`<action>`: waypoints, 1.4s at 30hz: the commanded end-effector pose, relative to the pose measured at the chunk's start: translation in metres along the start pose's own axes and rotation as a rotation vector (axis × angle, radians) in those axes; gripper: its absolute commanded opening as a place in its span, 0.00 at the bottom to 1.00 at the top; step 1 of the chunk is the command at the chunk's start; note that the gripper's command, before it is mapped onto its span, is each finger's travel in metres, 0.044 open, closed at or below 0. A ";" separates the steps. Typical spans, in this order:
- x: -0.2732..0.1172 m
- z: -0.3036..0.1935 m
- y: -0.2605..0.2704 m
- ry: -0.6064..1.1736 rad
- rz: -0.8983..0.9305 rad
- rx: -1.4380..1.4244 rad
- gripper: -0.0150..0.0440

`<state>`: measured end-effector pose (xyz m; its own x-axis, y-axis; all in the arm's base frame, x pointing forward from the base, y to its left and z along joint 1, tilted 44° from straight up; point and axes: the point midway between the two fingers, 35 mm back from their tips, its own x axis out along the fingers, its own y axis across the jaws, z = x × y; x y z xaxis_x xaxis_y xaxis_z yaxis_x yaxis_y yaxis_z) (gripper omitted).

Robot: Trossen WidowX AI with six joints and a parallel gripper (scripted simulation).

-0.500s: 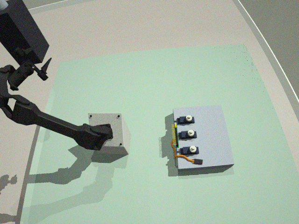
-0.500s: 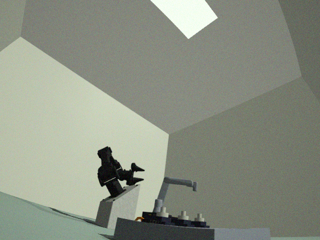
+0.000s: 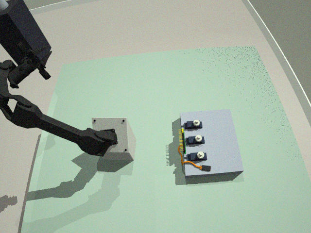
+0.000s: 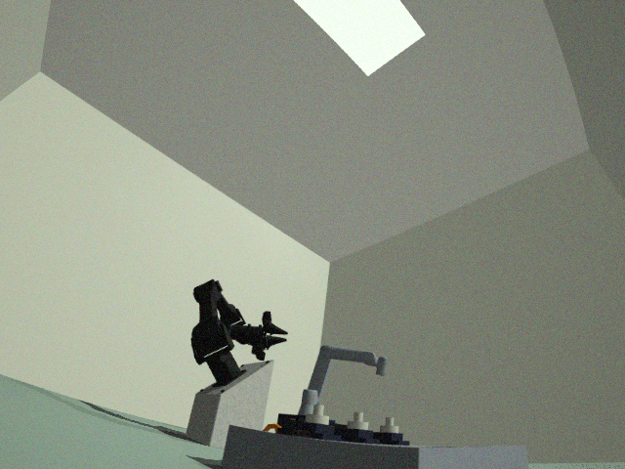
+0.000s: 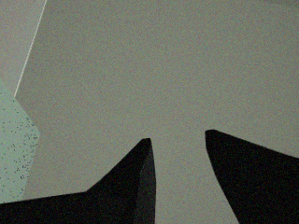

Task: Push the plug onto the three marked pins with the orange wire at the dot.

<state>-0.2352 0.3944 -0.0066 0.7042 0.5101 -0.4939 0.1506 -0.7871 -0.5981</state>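
The black plug [image 3: 206, 168] lies on top of the pale purple-grey holder [image 3: 215, 130] [image 4: 322, 448], near its lower edge in the top view. The orange lead [image 3: 191, 162] [image 4: 272, 427] runs from it to the holder's left edge, then bends up beside the pin row [image 3: 181, 140]. The pins stick out leftward there; yellow and green show along the row, but the dot cannot be made out. Three dark servos with white hubs sit in the holder. My gripper [image 3: 49, 52] [image 4: 286, 336] [image 5: 178, 143] is partly open and empty, raised in the air far from the plug.
The arm stands on a grey slanted pedestal [image 3: 110, 125] [image 4: 242, 404] left of the holder. A big dark box [image 3: 27, 30] is behind the gripper in the top view. A grey bent-arm stand [image 4: 348, 354] rises behind the servos in the exterior view.
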 end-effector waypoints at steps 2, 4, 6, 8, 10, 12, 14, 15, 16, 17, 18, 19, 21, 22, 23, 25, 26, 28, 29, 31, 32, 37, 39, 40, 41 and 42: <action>0.018 -0.016 -0.009 0.005 0.054 0.077 0.45; 0.026 -0.023 -0.013 0.005 0.076 0.114 0.45; 0.035 -0.031 -0.018 0.006 0.097 0.154 0.45; 0.042 -0.039 -0.023 0.006 0.117 0.192 0.45; 0.049 -0.046 -0.026 0.008 0.134 0.231 0.45; 0.053 -0.053 -0.029 0.013 0.142 0.256 0.45; 0.060 -0.060 -0.032 0.014 0.158 0.290 0.45; 0.063 -0.064 -0.034 0.015 0.166 0.309 0.45; 0.067 -0.068 -0.036 0.016 0.175 0.329 0.45; 0.072 -0.073 -0.037 0.018 0.184 0.348 0.45; 0.076 -0.078 -0.039 0.020 0.193 0.369 0.45; 0.077 -0.080 -0.039 0.021 0.200 0.386 0.45; 0.081 -0.085 -0.041 0.021 0.210 0.408 0.45; 0.084 -0.088 -0.042 0.022 0.216 0.422 0.45; 0.086 -0.092 -0.043 0.026 0.219 0.424 0.45; 0.088 -0.095 -0.043 0.029 0.222 0.432 0.45; 0.089 -0.096 -0.043 0.028 0.226 0.435 0.45; 0.092 -0.100 -0.045 0.028 0.234 0.453 0.45; 0.094 -0.103 -0.045 0.029 0.237 0.465 0.45; 0.099 -0.109 -0.047 0.030 0.247 0.488 0.45; 0.101 -0.112 -0.048 0.032 0.251 0.502 0.45; 0.111 -0.128 -0.051 0.039 0.271 0.552 0.45; 0.116 -0.135 -0.052 0.041 0.281 0.580 0.45; 0.119 -0.139 -0.053 0.042 0.286 0.597 0.45; 0.122 -0.143 -0.053 0.043 0.292 0.616 0.45; 0.124 -0.145 -0.053 0.042 0.297 0.633 0.45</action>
<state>-0.0666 0.4499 0.0550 0.6879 0.2943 -0.6634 -0.4392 -0.5589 -0.7034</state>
